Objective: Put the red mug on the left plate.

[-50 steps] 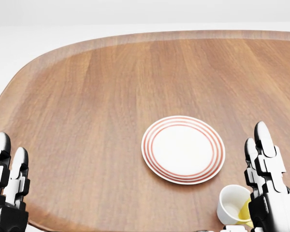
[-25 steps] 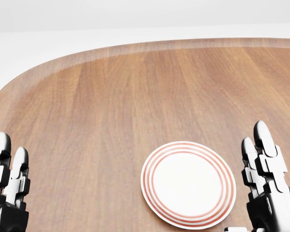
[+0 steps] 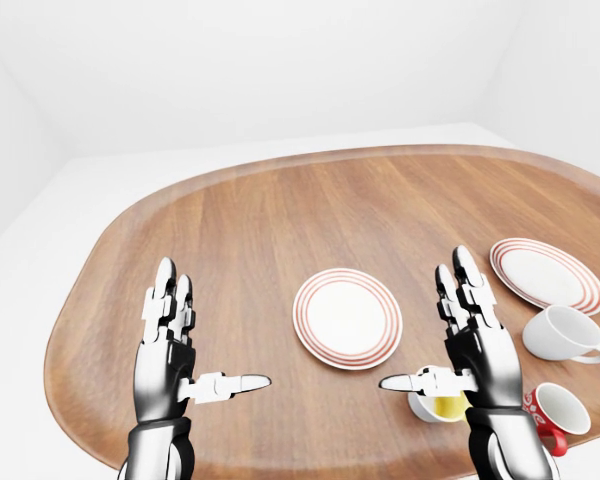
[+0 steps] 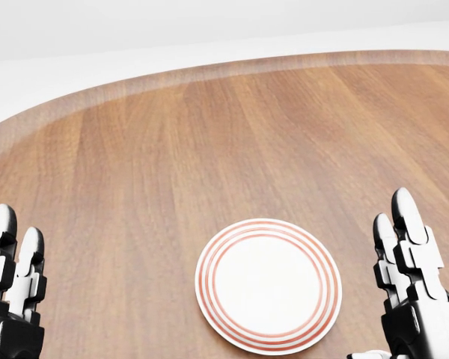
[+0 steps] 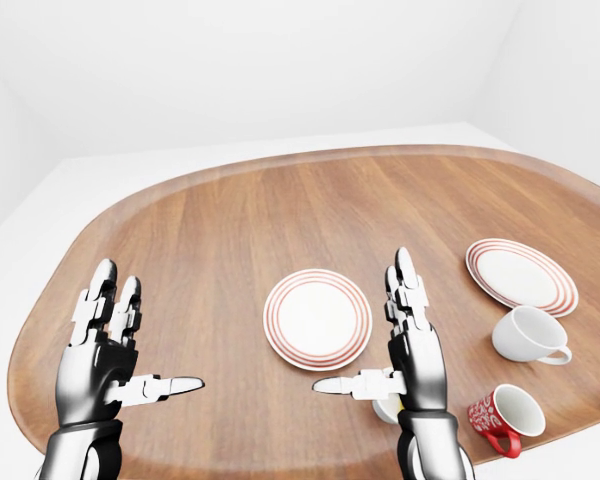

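Shifting left since earlier, left plate (image 4: pixel 267 285) signals camera motion.

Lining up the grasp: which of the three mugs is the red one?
The red mug, lying nearest the table's bottom-right edge; the white mug lies above it, the yellow-lined mug sits behind the right hand.

Left hand (image 3: pixel 166 352) and right hand (image 3: pixel 477 340) are showing as glossy silver-and-black, three-fingered, built of blocky segmented links. Fingertips (image 4: pixel 1 222) are appearing rounded, white shading into black. Thumbs are presenting pale, jointed plates. Forearms are reading dark metallic, cylindrical.
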